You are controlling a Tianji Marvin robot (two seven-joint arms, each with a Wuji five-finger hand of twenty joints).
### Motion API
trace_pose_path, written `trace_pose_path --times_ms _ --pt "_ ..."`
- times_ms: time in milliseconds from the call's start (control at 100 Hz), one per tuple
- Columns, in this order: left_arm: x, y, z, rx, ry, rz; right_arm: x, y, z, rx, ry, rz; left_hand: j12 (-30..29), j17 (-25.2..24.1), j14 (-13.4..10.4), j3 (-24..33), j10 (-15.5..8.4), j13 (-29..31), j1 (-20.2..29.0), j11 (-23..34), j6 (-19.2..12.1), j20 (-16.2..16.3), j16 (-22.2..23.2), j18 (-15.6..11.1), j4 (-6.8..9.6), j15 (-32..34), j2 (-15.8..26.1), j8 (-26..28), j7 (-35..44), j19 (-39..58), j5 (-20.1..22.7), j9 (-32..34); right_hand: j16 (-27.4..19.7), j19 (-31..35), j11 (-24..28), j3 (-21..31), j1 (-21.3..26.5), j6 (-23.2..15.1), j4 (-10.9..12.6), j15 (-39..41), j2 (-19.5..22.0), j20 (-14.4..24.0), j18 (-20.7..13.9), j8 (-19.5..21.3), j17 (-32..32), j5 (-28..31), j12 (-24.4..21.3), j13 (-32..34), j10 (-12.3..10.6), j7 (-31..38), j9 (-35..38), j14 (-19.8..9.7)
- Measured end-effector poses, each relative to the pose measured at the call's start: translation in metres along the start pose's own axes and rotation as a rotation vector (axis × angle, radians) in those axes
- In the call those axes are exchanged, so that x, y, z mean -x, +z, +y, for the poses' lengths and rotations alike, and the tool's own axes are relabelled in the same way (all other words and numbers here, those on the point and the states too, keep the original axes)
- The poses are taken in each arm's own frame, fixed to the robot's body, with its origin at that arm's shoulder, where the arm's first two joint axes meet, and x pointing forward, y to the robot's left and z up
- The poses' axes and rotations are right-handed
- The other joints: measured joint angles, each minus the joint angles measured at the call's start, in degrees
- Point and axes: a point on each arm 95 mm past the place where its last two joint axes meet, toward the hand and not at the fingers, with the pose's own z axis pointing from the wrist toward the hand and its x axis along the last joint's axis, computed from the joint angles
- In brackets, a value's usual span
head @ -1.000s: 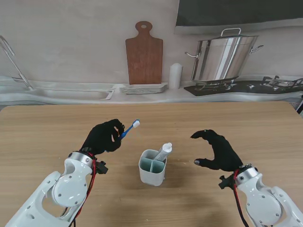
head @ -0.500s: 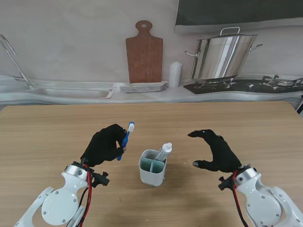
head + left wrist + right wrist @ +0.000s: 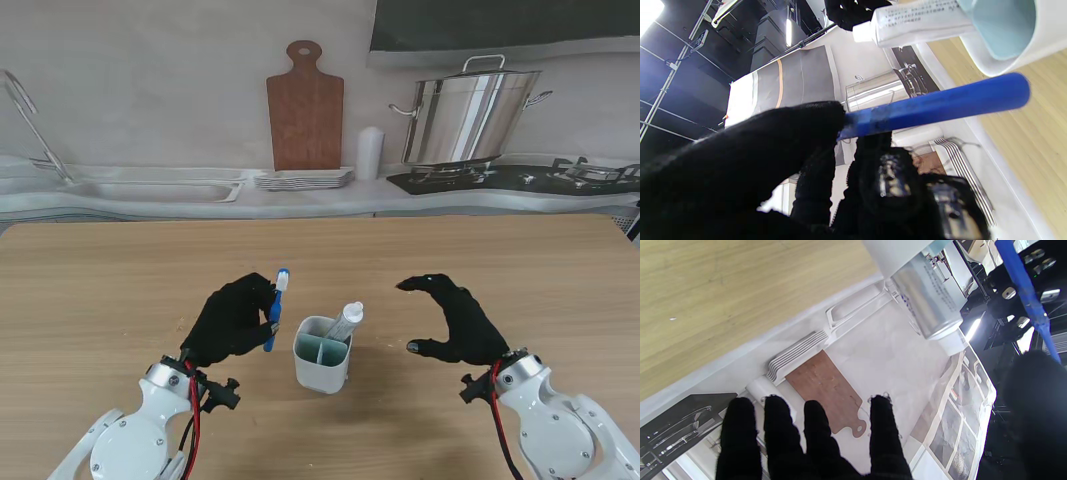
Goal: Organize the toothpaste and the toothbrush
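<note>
My left hand [image 3: 235, 320] is shut on a blue toothbrush [image 3: 276, 308], held nearly upright with the white bristles on top, just left of the holder. A white three-compartment holder [image 3: 322, 353] stands mid-table, and a white toothpaste tube [image 3: 347, 321] leans out of its back compartment, cap up. In the left wrist view the blue handle [image 3: 933, 108] crosses close to the holder rim [image 3: 1000, 63] and the tube [image 3: 917, 21]. My right hand [image 3: 456, 320] hovers open right of the holder, fingers curled and holding nothing; its fingers [image 3: 813, 436] show in the right wrist view.
The wooden table [image 3: 120, 290] ends at a white counter with a sink [image 3: 150, 190], stacked plates [image 3: 303, 181], a cutting board [image 3: 305, 110], a white cylinder [image 3: 370, 158] and a steel pot [image 3: 470, 115] on a stove.
My left hand has drawn nearer to me and to the right, toward the holder, and turned the toothbrush from slanted to nearly upright. The right hand has barely moved.
</note>
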Motion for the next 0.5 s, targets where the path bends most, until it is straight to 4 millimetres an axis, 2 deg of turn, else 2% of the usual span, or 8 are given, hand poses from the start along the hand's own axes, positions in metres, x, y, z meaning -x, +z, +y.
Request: trace_pose_path --times_ms 220,340,500 --pt "0.010 -0.002 0.009 0.012 -0.066 0.011 -0.001 0.000 -0.003 -0.007 0.008 0.002 0.00 0.00 0.01 0.01 0.00 0.00 0.00 0.00 0.00 0.00 0.00 0.01 -0.21 0.00 0.00 0.00 0.00 0.02 0.00 0.00 0.00 0.00 0.00 0.00 0.00 0.00 0.00 0.19 0.01 -0.03 -0.01 0.00 0.00 0.00 -0.02 0.00 0.00 1.02 0.00 0.00" --pt "0.018 0.003 0.012 0.006 -0.095 0.009 -0.002 0.001 -0.005 -0.013 0.011 0.004 0.00 0.00 0.04 0.02 0.00 0.00 0.00 0.00 0.00 0.00 0.00 0.03 -0.25 0.01 0.00 0.00 0.00 0.02 0.00 0.00 0.00 0.00 0.00 0.00 0.00 0.00 0.00 0.22 0.01 -0.05 -0.01 0.25 0.00 0.00 -0.03 0.00 0.00 1.21 0.00 0.00" --pt "0.019 0.010 0.016 0.012 -0.106 0.015 -0.003 0.001 -0.007 -0.021 0.011 0.005 0.00 0.00 0.08 0.13 0.00 0.00 0.00 0.00 0.00 0.00 0.00 0.11 -0.95 0.00 0.00 0.00 0.00 0.03 0.00 0.00 0.00 0.00 0.00 0.00 0.00 0.00 0.00 0.22 0.01 -0.11 -0.04 0.25 -0.02 -0.01 -0.04 -0.03 0.00 1.24 -0.06 0.00"
